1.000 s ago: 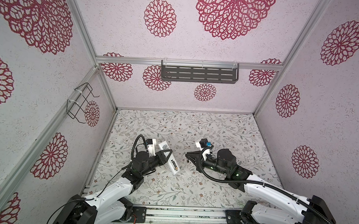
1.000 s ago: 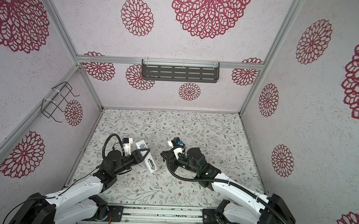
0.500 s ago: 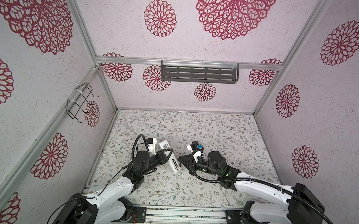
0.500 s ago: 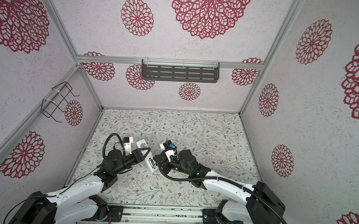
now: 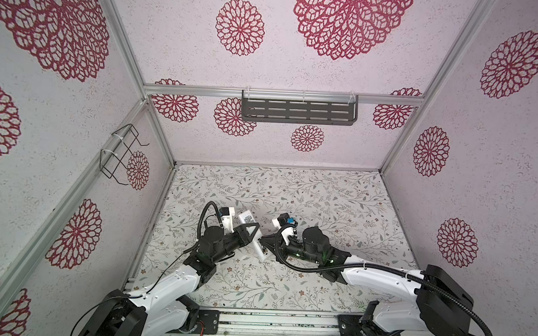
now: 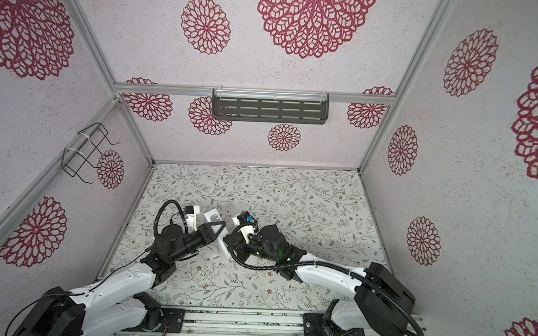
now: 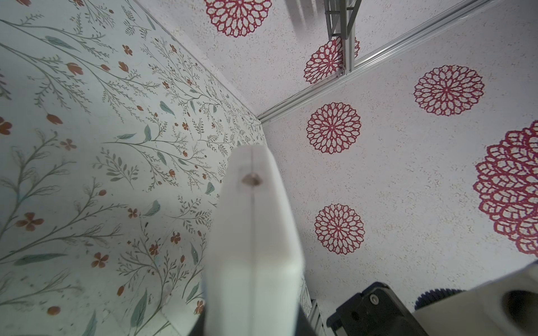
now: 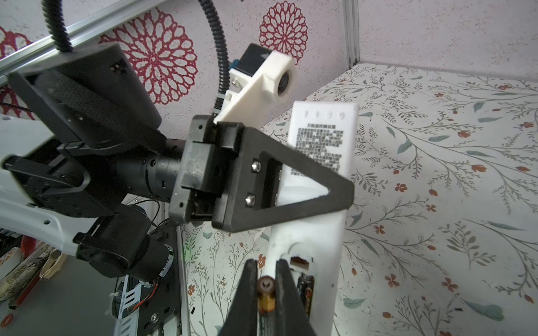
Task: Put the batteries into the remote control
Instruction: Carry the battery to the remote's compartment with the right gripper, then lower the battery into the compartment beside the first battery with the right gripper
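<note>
The remote control [image 5: 246, 218] [image 6: 212, 217] is a long white bar held off the floral table, its printed back [image 8: 320, 151] turned up. My left gripper [image 5: 254, 235] [image 6: 219, 232] [image 7: 253, 328] is shut across its middle, and in the left wrist view the remote's edge [image 7: 253, 232] fills the centre. My right gripper [image 5: 266, 247] [image 6: 227, 241] [image 8: 266, 279] is shut on a battery [image 8: 266, 291], whose brass end shows beside the open compartment at the remote's near end. A second dark battery [image 8: 306, 291] lies inside that compartment.
A dark slotted shelf [image 5: 298, 110] hangs on the back wall and a wire rack [image 5: 121, 156] on the left wall. A small whitish piece [image 7: 177, 317] lies on the floral table [image 5: 291, 191] below the remote. Patterned walls close in three sides.
My right arm has swung left with the battery, from well right of the remote to right against its near end. The left arm and the remote have stayed put.
</note>
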{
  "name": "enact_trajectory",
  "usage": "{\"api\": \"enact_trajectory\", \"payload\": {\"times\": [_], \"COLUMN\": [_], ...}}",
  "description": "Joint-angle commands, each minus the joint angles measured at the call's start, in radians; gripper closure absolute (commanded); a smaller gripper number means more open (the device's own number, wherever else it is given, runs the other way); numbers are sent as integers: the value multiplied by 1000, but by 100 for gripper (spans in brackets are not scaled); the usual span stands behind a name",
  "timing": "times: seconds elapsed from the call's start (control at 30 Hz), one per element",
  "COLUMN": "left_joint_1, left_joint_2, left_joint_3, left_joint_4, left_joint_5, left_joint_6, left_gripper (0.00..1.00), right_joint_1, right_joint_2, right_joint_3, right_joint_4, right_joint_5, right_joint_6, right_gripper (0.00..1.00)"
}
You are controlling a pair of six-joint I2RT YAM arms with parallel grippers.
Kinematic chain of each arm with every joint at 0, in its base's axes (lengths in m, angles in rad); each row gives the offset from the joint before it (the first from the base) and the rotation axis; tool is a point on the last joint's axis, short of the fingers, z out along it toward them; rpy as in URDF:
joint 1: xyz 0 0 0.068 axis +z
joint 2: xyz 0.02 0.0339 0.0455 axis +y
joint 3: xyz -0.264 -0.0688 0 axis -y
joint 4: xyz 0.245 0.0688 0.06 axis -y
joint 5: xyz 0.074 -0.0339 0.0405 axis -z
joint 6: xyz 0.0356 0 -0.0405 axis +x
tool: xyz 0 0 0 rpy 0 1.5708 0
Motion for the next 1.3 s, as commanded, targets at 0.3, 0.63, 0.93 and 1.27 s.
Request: {"api": "enact_trajectory", "payload": {"times": [0.3,0.63,0.93,1.27], "left_joint_1": [-7,-7,-7,-8], "left_joint_2": [-6,0,1,-2], "left_joint_3": [22,22,17,17], "left_joint_4": [56,66,72,75], "left_joint_5": [-8,-5,-8,-7], "left_joint_6": [-12,-12,-12,-5], "left_gripper": [98,98,98,98], "right_joint_1": [5,5,8,20], "right_joint_2": [26,57,92,86], "right_joint_3": [12,-4,-7,19], "right_joint_4": [68,78,76,30], "right_joint_5": [23,18,-21,1], "right_joint_6": [13,24,17,-10], "right_gripper": [100,100,100,79]}}
